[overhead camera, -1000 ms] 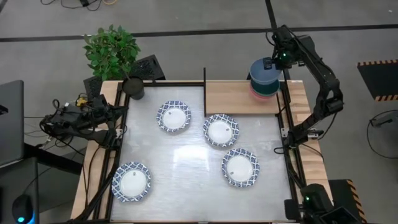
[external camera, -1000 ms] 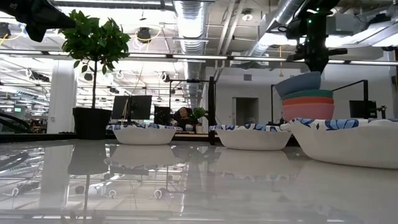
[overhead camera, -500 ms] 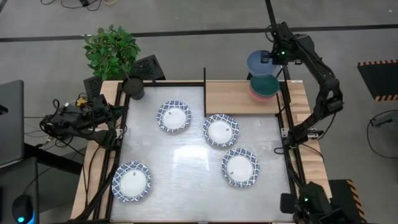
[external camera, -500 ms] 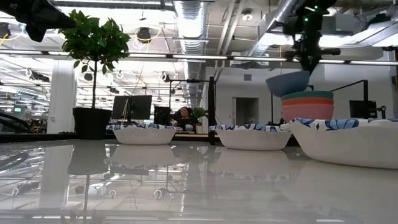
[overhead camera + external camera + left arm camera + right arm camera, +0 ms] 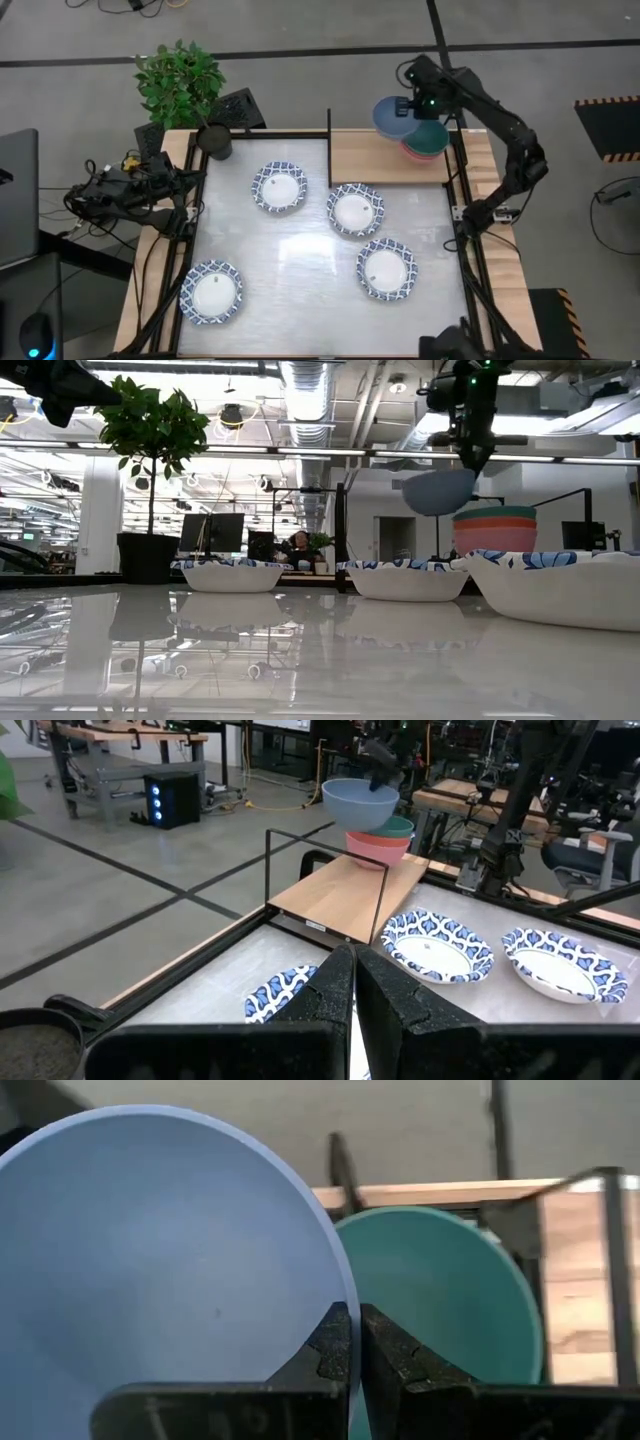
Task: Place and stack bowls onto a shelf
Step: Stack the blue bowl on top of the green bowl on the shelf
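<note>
While you are watching the far right corner, the right gripper [image 5: 415, 104] is pinching the rim of the blue bowl [image 5: 393, 116] and holding it in the air, tilted, just left of the stack on the shelf [image 5: 375, 158]. That stack is showing a green bowl [image 5: 432, 136] on top with a pink bowl [image 5: 496, 538] under it — you are getting the clearest layering in the low view, where a reddish band is sitting between the two, though its colour is hard to settle.

Four patterned bowls are lying on the white tabletop [image 5: 300, 260]: one far left [image 5: 279, 187], one mid-table [image 5: 355, 210], one near right [image 5: 386, 268] and one near left [image 5: 211, 292], the mid-table one right by the shelf's near edge. A potted plant [image 5: 181, 82] is standing at the far left corner, clear of the right arm.

From above, the blue bowl is covering part of the stack, and the arm is passing beyond the shelf's far right edge. Your right wrist view is showing the fingers pressed on the blue rim, with the green bowl beyond. The left gripper [image 5: 352, 992] is resting at the table's left edge, fingers pressed together — a detail its wrist view is giving you.
</note>
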You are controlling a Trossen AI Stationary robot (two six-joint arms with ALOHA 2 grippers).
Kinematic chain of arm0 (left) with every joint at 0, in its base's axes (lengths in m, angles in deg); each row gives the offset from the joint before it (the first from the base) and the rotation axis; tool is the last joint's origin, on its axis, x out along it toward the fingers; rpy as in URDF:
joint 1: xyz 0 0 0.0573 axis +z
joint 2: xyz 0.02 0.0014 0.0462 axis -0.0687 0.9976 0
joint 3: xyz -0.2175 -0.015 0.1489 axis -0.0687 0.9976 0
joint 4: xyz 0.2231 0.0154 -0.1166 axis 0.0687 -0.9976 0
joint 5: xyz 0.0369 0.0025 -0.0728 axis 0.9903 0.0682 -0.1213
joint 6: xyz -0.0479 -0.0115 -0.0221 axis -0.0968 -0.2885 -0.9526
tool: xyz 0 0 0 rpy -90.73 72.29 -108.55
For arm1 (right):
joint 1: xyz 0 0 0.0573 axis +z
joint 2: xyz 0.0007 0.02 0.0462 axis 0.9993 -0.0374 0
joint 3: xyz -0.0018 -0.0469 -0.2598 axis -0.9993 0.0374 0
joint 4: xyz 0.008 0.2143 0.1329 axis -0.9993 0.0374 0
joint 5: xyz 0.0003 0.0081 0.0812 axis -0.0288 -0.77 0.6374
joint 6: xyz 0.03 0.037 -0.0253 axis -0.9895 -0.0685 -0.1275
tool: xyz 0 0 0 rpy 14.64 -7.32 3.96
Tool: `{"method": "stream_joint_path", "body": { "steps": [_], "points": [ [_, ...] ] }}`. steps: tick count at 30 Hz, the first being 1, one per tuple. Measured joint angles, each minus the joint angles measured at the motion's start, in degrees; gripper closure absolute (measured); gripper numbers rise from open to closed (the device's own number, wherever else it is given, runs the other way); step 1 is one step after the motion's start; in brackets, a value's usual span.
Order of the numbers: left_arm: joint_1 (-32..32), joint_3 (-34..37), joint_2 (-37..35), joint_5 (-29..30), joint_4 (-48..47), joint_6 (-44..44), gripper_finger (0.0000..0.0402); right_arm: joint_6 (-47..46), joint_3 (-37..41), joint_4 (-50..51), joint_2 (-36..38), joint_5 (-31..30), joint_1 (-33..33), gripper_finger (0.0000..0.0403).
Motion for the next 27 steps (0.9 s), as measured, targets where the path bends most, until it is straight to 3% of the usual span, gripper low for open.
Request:
{"method": "stream_joint_path", "body": {
  "steps": [7, 12, 20, 27],
  "points": [
    [-0.01, 0.00, 0.00, 0.00, 0.00, 0.02, 0.0401, -10.82, 6.31, -1.16, 1.92, -3.73, 5.10, 0.0374],
    [-0.02, 0.00, 0.00, -0.01, 0.00, 0.02, 0.0401, -11.44, 7.98, -6.29, 8.58, -4.69, 1.82, 0.0374],
    [-0.02, 0.00, 0.03, -0.05, 0.04, 0.02, 0.0401, -10.02, 8.92, -4.40, 15.06, -2.97, -2.84, 0.0374],
    [-0.01, 0.00, 0.00, -0.04, -0.02, 0.00, 0.0401, -25.12, 22.80, -12.73, 17.24, -4.26, 1.92, 0.0374]
  ]
}}
